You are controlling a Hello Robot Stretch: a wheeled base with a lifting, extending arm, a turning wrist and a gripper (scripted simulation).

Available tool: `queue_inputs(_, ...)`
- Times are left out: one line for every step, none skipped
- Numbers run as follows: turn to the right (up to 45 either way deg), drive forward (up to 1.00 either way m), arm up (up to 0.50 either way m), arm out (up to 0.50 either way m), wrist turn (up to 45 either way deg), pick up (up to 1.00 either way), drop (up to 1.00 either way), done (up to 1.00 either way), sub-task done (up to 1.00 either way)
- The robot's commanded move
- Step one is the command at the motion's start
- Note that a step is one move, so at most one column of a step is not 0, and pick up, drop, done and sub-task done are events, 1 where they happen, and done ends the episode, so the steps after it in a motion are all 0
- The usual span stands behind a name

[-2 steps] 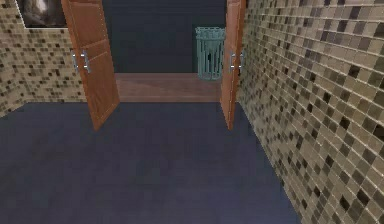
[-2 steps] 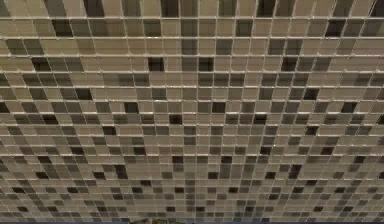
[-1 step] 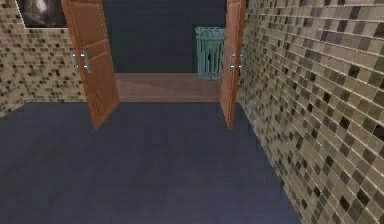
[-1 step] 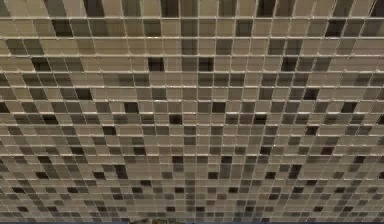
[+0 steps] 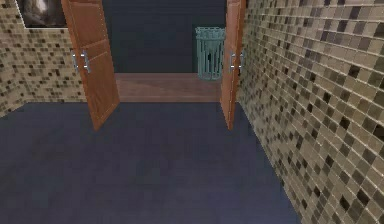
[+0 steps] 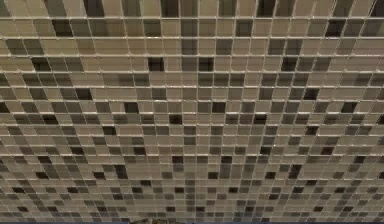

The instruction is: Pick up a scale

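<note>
A doorway stands ahead in the forward view, with two brown wooden door leaves (image 5: 91, 58) swung toward me on a dark blue floor (image 5: 140, 160). Past the doorway, a teal slatted bin-like object (image 5: 210, 52) stands against a dark wall on a brown wooden floor strip (image 5: 165, 87).
Mosaic tile walls run along the forward view's right (image 5: 320, 100) and left (image 5: 30, 65). The right door leaf (image 5: 233, 60) stands close to the right tile wall. A framed picture (image 5: 42, 12) hangs at the upper left. The arm side view faces a mosaic tile wall (image 6: 190, 110) at close range.
</note>
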Motion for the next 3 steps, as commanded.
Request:
queue_inputs(0.0,0.0,0.0,0.0,45.0,0.0,0.0,0.0,0.0)
queue_inputs(0.0,0.0,0.0,0.0,45.0,0.0,0.0,0.0,0.0)
queue_inputs(0.0,0.0,0.0,0.0,18.0,0.0,0.0,0.0,0.0)
